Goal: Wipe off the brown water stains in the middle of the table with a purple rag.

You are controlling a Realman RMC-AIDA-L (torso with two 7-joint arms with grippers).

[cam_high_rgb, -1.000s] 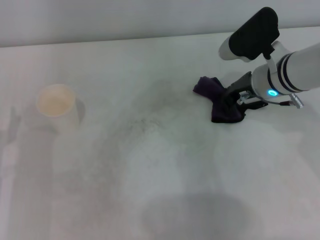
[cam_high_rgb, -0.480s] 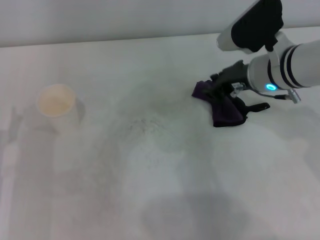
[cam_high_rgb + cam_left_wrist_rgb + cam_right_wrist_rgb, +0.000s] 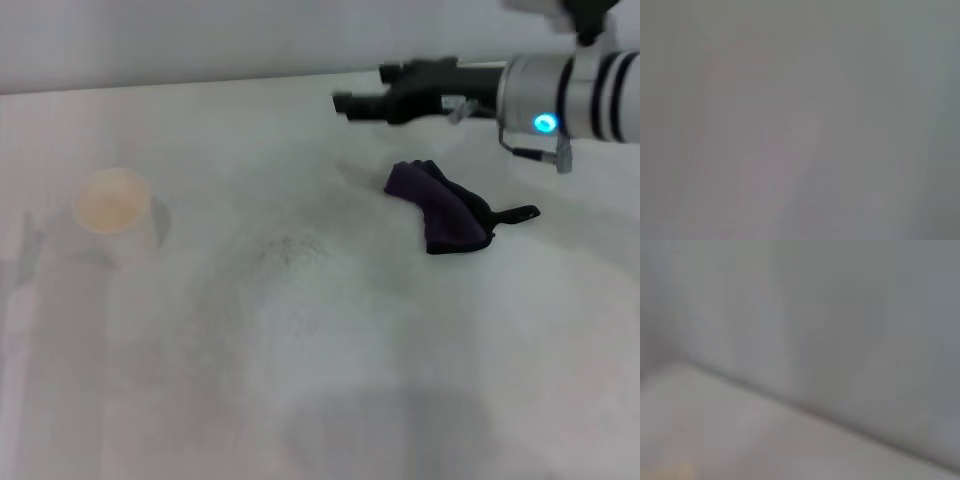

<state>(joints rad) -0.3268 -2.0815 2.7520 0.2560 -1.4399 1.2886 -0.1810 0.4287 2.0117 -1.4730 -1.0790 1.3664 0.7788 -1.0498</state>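
The purple rag lies crumpled on the white table, right of the middle, with a thin black strip sticking out toward the right. Nothing touches it.

The right hand hangs in the air above and behind the rag, stretched out level and pointing toward the robot's left, well clear of the cloth. It holds nothing; its dark fingers stand apart, open.

No clear brown stain shows near the middle of the table, only faint grey smudges left of the rag. A white paper cup stands far to the left.

The left hand is out of sight, and both wrist views give only blur.
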